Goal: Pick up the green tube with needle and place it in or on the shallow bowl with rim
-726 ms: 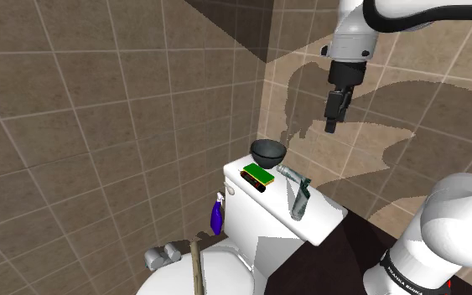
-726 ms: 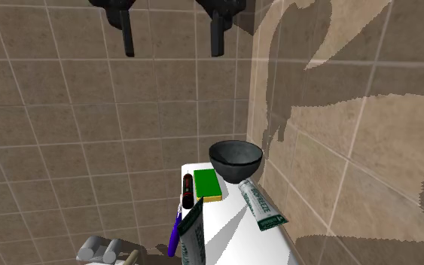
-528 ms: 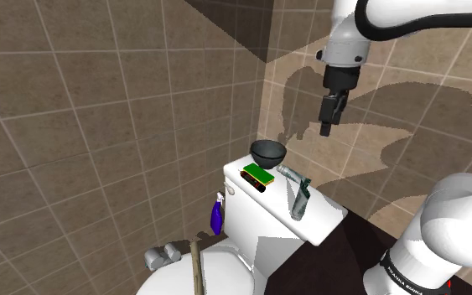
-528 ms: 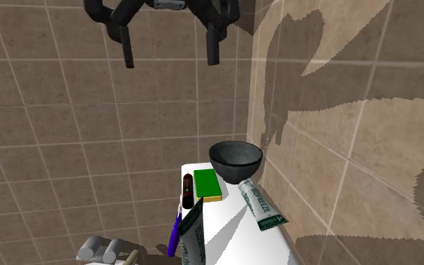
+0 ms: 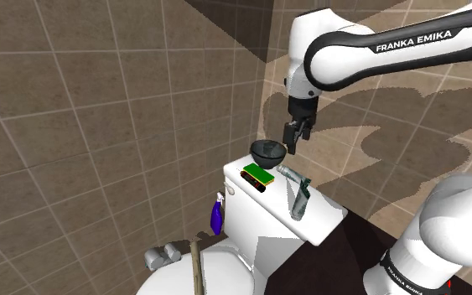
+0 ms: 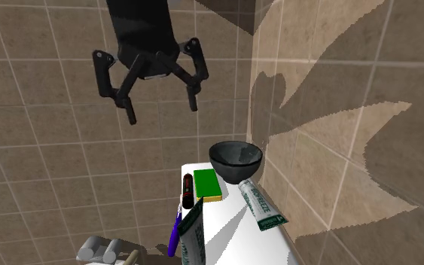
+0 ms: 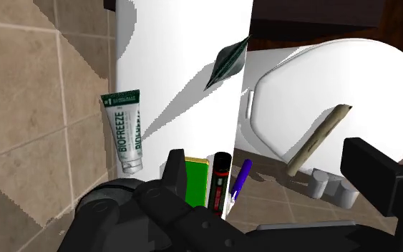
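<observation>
You have the gripper (image 5: 294, 142) hanging well above the tank, off to the side of the bowl (image 5: 267, 152), on the shoulder view's right, with the arm (image 5: 376, 52) arching in from the upper right. On the white tank (image 5: 255, 209) the bowl sits at the far end with a green block (image 5: 259, 174) just beside it. The lying tube (image 5: 291, 173) points toward the bowl, and the upright tube (image 5: 299, 201) stands at its near end.
</observation>
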{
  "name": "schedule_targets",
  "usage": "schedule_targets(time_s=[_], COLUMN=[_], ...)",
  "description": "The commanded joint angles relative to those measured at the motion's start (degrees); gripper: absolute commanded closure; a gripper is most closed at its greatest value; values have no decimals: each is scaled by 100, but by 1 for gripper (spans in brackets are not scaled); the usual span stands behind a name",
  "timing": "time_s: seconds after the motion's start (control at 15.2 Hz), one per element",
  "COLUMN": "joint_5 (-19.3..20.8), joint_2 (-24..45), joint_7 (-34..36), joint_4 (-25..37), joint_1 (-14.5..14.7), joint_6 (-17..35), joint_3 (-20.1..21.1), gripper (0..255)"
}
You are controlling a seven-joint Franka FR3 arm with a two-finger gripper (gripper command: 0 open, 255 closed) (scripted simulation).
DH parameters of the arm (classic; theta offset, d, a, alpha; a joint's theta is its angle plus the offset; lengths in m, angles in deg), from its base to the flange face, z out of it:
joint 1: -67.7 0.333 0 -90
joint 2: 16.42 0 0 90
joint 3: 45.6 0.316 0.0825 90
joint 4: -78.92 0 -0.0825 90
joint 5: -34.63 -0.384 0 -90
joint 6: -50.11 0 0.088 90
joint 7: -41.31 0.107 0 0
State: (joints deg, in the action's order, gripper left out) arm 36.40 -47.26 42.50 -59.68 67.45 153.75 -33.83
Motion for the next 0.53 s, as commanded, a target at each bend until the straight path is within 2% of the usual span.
schedule_targets(time_s=[0.0,0.46], joint_5=[143,1054], joint_2=[369,1908], joint_7=[299,1486], joint_4=[-32,300], joint_1=[-55,-358], joint_6=[404,1439], joint_3=[194,743], gripper=[0,0])
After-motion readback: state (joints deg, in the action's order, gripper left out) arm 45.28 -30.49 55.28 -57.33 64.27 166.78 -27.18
